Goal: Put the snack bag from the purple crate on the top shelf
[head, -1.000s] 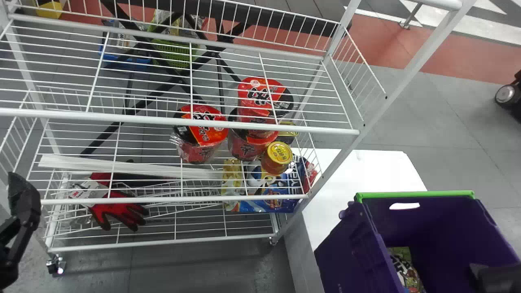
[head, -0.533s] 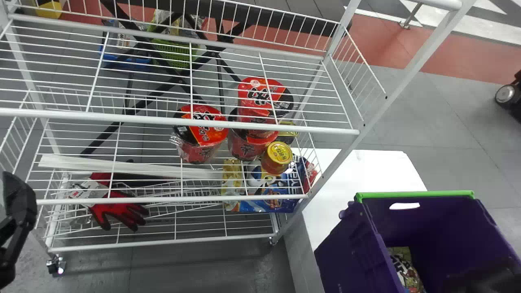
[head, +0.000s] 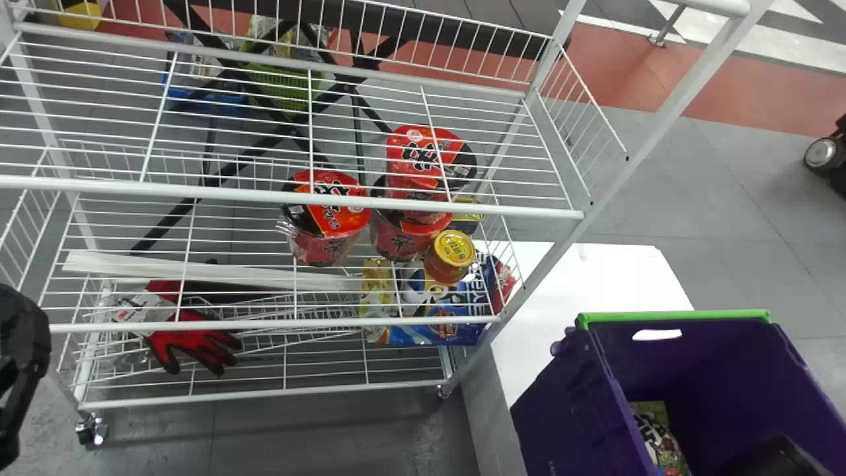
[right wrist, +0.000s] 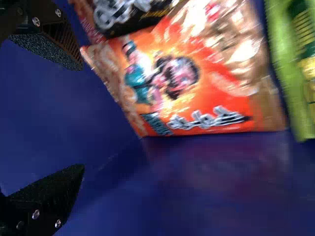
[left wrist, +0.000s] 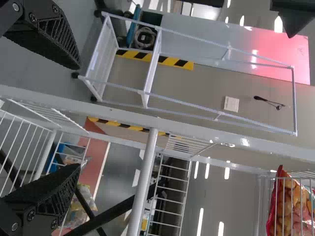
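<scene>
One spread end effector [head: 23,344], the left, sits at the frame's left edge; the right end effector [head: 773,456], also spread, is at lower right, inside the purple crate [head: 674,317] with an orange snack bag [right wrist: 197,83].

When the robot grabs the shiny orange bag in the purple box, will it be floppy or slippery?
The shiny orange-and-gold film snack bag will probably bend and crinkle, because its wrapper is wrinkled. It might slip a bit, since the wrapper gleams.
</scene>
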Controlling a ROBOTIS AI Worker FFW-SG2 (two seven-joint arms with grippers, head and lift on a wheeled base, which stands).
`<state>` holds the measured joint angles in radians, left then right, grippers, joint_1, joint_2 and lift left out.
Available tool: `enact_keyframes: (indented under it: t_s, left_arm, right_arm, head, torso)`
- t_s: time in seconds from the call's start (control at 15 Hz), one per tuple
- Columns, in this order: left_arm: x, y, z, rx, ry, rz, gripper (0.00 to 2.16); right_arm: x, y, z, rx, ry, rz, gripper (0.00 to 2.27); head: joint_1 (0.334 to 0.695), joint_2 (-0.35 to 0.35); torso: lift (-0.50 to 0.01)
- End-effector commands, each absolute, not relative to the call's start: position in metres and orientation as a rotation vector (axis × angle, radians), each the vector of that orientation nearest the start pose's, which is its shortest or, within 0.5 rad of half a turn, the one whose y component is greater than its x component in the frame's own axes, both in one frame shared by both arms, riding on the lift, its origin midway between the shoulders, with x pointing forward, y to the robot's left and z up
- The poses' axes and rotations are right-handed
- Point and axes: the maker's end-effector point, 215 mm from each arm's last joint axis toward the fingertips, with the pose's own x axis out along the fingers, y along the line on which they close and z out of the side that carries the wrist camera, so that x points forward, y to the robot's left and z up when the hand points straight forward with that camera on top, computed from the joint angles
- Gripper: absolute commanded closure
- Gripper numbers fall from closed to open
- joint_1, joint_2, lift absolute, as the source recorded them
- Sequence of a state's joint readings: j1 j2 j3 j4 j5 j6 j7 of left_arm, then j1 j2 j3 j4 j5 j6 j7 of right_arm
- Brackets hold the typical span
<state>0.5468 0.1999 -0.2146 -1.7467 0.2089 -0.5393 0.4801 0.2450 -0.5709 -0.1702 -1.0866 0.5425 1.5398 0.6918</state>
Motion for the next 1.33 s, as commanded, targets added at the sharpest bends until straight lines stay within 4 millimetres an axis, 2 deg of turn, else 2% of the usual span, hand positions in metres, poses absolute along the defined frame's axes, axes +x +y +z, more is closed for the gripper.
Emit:
enact_keyframes:
  t_s: [0.0,0.13,0.27,0.67,1.0,1.27]
  left_arm:
    - [0.381,0.272,-0.387,-0.181,-0.096,0.290,0.11]
    - [0.377,0.281,-0.380,-0.201,-0.154,0.314,0.11]
    - [0.376,0.284,-0.379,-0.205,-0.173,0.319,0.11]
    - [0.373,0.287,-0.371,-0.208,-0.197,0.319,0.11]
    - [0.375,0.294,-0.370,-0.205,-0.201,0.324,0.11]
    - [0.379,0.298,-0.371,-0.213,-0.203,0.328,0.11]
  right_arm:
    - [-0.030,-0.656,-0.596,-0.223,2.164,-0.537,0.13]
    - [-0.018,-0.666,-0.606,-0.288,2.143,-0.468,0.13]
    - [-0.007,-0.665,-0.613,-0.315,2.131,-0.425,0.13]
    - [-0.013,-0.658,-0.644,-0.371,2.112,-0.261,0.11]
    - [-0.021,-0.651,-0.670,-0.319,2.029,-0.166,0.11]
    - [-0.009,-0.634,-0.699,-0.261,1.893,-0.063,0.11]
  head:
    - [0.695,-0.350]
    - [0.695,-0.350]
    - [0.695,-0.350]
    - [0.695,-0.350]
    - [0.695,-0.350]
    - [0.695,-0.350]
  torso:
    - [-0.451]
    - [-0.451]
    - [-0.451]
    - [-0.451]
    - [-0.451]
    - [-0.451]
